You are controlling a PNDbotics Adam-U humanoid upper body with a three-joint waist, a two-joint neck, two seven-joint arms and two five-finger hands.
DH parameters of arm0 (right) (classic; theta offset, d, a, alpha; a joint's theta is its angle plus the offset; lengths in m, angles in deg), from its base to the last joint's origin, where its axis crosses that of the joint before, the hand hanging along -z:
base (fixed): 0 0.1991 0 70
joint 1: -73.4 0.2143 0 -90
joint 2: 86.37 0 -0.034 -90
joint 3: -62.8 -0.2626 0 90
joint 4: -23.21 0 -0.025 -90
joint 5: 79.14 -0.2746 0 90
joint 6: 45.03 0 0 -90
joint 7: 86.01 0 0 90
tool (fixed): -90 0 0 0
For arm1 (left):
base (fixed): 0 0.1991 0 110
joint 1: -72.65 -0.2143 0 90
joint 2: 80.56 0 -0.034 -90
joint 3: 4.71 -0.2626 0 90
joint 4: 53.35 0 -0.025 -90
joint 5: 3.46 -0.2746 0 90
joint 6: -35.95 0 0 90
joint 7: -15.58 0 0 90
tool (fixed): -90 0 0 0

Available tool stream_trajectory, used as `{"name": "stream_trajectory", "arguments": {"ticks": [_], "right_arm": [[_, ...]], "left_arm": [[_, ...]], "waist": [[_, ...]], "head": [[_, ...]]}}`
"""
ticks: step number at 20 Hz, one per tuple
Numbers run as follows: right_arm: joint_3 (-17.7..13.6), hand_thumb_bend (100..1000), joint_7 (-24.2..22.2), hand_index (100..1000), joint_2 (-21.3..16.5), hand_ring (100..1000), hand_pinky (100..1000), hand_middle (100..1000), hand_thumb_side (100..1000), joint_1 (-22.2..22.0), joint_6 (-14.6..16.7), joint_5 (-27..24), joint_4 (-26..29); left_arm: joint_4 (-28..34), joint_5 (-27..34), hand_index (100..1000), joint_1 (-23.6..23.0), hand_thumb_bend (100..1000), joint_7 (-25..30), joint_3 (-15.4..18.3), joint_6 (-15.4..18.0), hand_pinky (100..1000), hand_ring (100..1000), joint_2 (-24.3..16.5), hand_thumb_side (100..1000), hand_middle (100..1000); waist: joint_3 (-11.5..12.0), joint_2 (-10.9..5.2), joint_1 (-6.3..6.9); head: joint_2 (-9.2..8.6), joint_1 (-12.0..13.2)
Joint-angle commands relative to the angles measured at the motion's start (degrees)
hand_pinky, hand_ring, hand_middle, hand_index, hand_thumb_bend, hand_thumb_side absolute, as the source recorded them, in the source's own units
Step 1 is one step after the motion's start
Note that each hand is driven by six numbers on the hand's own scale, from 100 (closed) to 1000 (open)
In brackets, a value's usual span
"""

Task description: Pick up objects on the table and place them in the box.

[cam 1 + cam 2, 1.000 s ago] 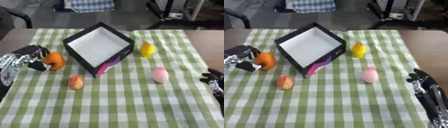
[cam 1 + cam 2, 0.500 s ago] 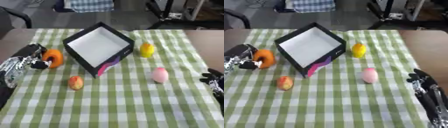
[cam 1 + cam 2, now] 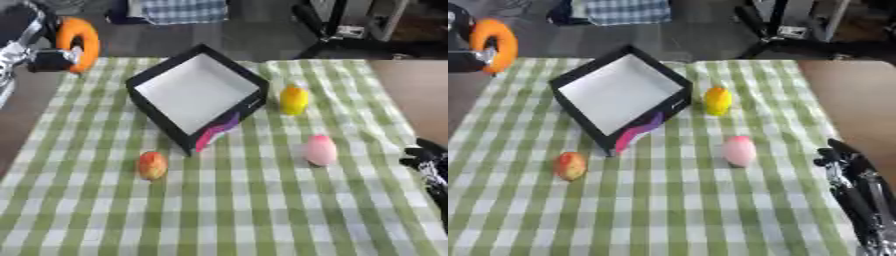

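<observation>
We find the left hand (image 3: 35,47) raised at the upper left, its fingers curled round an orange ring (image 3: 77,37) that it carries clear of the surface (image 3: 262,210). We judge the height deliberate: the ring must clear the black wall of the box (image 3: 197,97), which lies to the right of and below that hand, flat on the cloth with its white floor facing up and nothing visible inside. We read the step in hand as the carry toward the box, the release not yet made.

Three items remain on the checked cloth, all well apart from the left hand: a yellow fruit (image 3: 293,99) just beyond the box's right corner, a pink egg-shaped item (image 3: 320,150) nearer the right hand, and a red-and-yellow fruit (image 3: 152,165) below the box.

The right hand (image 3: 852,182) rests idle at the lower right edge with fingers relaxed and straight, holding nothing.

The right eye view shows that hand and its forearm at length; the left eye view shows only its fingertips, but gives more of the left hand and wrist.
</observation>
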Motion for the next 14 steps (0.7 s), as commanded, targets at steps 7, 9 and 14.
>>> {"name": "stream_trajectory", "arguments": {"ticks": [7, 9, 14], "right_arm": [[0.25, 100, -0.55, 848, -0.71, 714, 883, 705, 643, 0.43, 0.09, -0.64, 0.41], [0.48, 100, -0.75, 848, -0.58, 714, 883, 705, 643, 0.55, 0.11, -0.78, 0.44], [0.79, 100, -1.17, 848, -0.43, 714, 883, 704, 645, 0.6, 0.13, -1.06, 0.42]], "left_arm": [[-6.75, -3.81, 445, 9.72, 100, 3.99, -4.73, 3.62, 705, 527, 7.64, 326, 515], [-9.75, -6.6, 456, 10.81, 100, 4.5, -5.47, 4.35, 704, 529, 10.25, 330, 519], [-16.56, -12.36, 499, 11.8, 100, 4.73, -5.75, 5.95, 706, 541, 15.65, 348, 538]], "waist": [[-1.84, -1.4, -0.65], [-2.29, -1.33, -0.81], [-3.03, -1.13, -1.01]], "head": [[-0.05, 1.07], [-0.05, 1.45], [-0.05, 1.94]]}}
